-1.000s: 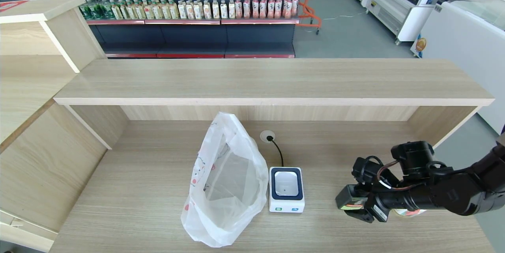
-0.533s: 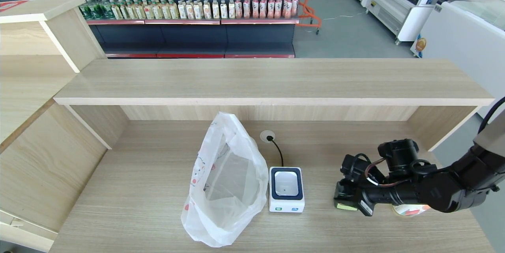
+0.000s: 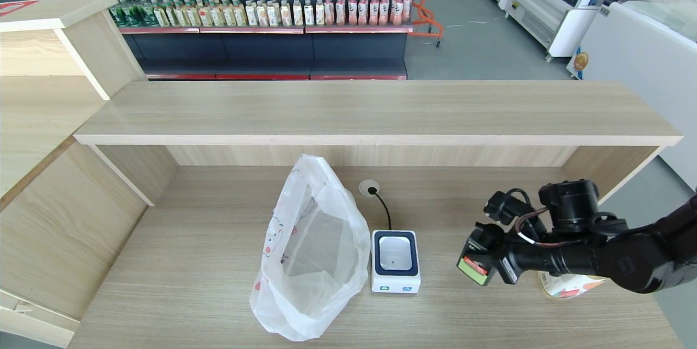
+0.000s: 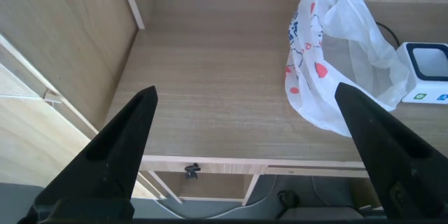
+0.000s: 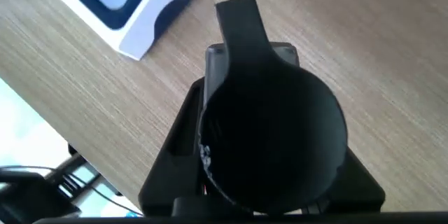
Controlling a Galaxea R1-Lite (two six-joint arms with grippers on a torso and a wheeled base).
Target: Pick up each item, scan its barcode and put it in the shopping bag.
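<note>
shopping bag (image 3: pixel 313 251): white, red print | scanner (image 3: pixel 396 260): white, navy frame | item (image 3: pixel 472 269): green-red face | counter (image 3: pixel 190 262): pale woodgrain

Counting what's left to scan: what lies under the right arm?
A round white container with red print stands on the counter under the right arm. The arm covers its top and far side, so its lid is hidden.

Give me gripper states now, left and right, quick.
Left gripper: open, holding nothing.
Right gripper: closed on a small dark item with a green-and-red face.
</note>
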